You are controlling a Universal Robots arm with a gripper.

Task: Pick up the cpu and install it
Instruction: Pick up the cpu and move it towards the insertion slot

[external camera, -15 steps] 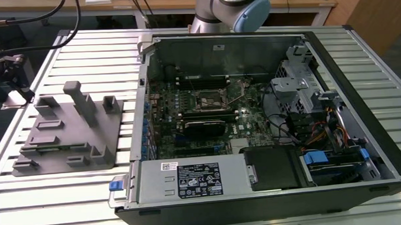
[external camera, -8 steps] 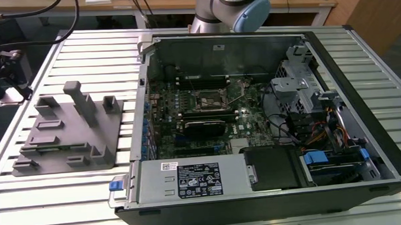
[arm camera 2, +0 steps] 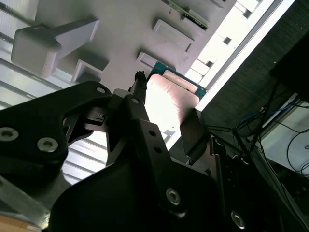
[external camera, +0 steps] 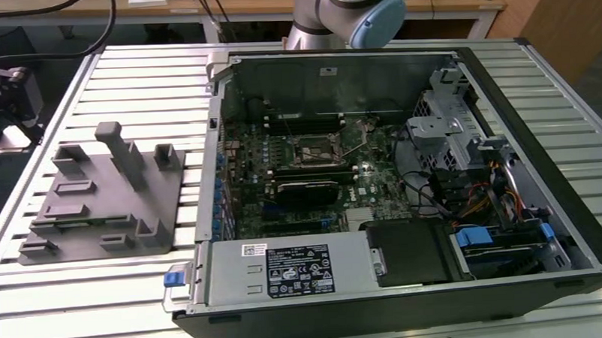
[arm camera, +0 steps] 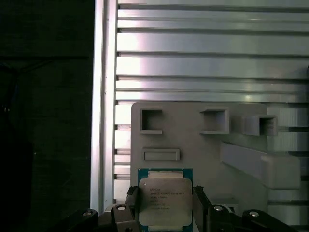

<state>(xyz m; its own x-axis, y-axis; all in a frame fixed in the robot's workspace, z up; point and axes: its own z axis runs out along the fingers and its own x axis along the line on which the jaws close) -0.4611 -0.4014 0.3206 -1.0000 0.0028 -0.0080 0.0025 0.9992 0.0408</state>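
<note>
The cpu (arm camera: 164, 200) is a flat square chip with a silver top and a thin green edge, held in the air. My gripper (arm camera: 164, 202) straddles it, one dark finger (arm camera: 131, 199) against each of two opposite sides. In the second wrist view the cpu (arm camera 2: 169, 99) shines brightly between the fingers (arm camera 2: 190, 130) of my gripper (arm camera 2: 166, 108). The jaws look shut on the chip. The black-framed motherboard socket (external camera: 311, 150) sits inside the open computer case (external camera: 541, 153).
The grey fixture block (external camera: 101, 198), with upright posts and pockets, lies on the slatted metal table (external camera: 95, 296) at the exterior view's left of the case. The arm's base (external camera: 341, 13) stands behind the case. Drive cages, cables and a power supply (external camera: 284, 271) crowd the case.
</note>
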